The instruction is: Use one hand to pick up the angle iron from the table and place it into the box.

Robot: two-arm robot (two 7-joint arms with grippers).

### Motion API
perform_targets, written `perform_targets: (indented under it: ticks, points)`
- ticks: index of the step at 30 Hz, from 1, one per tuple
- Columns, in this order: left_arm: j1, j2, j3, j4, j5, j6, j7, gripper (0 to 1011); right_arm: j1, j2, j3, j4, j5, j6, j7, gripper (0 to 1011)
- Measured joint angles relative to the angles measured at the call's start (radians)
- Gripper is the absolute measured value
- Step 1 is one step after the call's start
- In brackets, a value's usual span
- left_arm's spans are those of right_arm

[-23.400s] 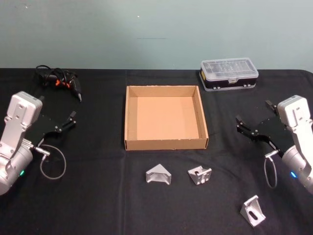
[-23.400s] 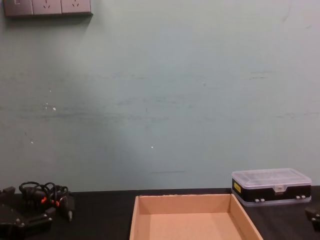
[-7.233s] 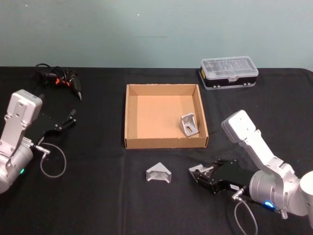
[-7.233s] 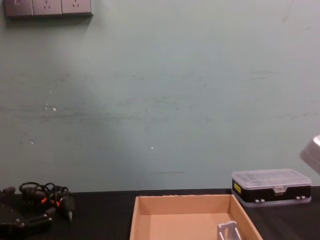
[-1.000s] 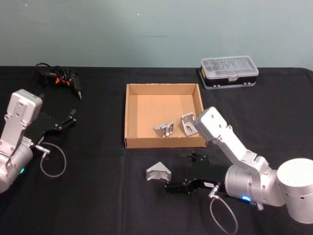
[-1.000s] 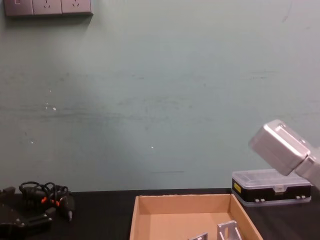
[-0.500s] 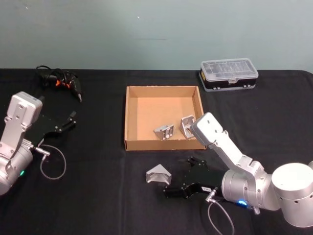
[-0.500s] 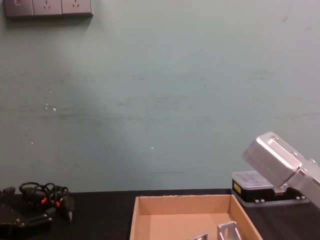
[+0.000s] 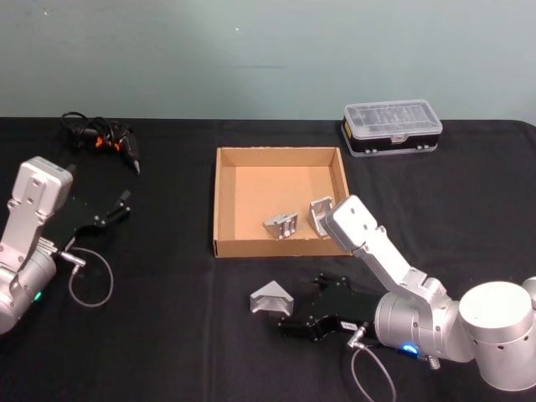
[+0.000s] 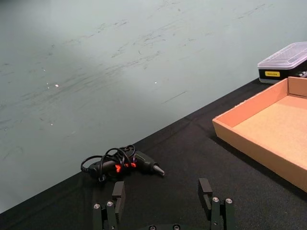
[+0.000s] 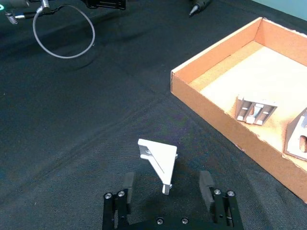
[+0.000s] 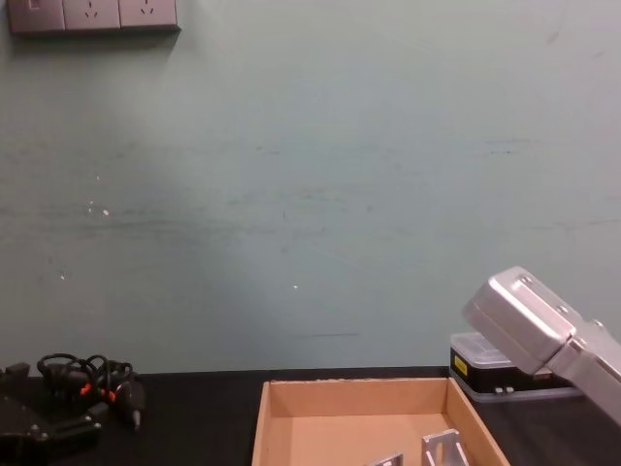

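"How far along did the job look?"

"Mostly done, I'd judge. Two angle irons already lay in the box, and one angle iron was left on the table, just in front of the box's near wall."

"Where was the working hand?"

"The right gripper sat low at the table with its fingers spread, the bracket's lower tip between them. It was probably not yet touching, though the angle made contact hard to judge. The left gripper was parked off to the left, fingers apart, holding nothing."

"And the containers?"

"The cardboard tray held just those two brackets toward its right side. The black case behind it was lidded, its contents unreadable."
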Motion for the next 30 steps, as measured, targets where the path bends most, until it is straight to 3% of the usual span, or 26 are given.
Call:
perform_targets:
  ticks: [9, 24, 30]
  points:
    - [0.0, 0.0, 0.0, 0.0, 0.0, 0.0, 0.0, 1000, -0.002, -0.002, 0.003, 0.002, -0.001, -0.003, 0.0, 633]
    - [0.0, 0.0, 0.0, 0.0, 0.0, 0.0, 0.0, 1000, -0.008, 0.001, 0.005, 0.0, -0.005, -0.009, 0.004, 118]
    - [0.0, 0.0, 0.0, 0.0, 0.0, 0.0, 0.0, 1000, -0.01, 0.001, 0.006, 0.0, -0.007, -0.009, 0.004, 57]
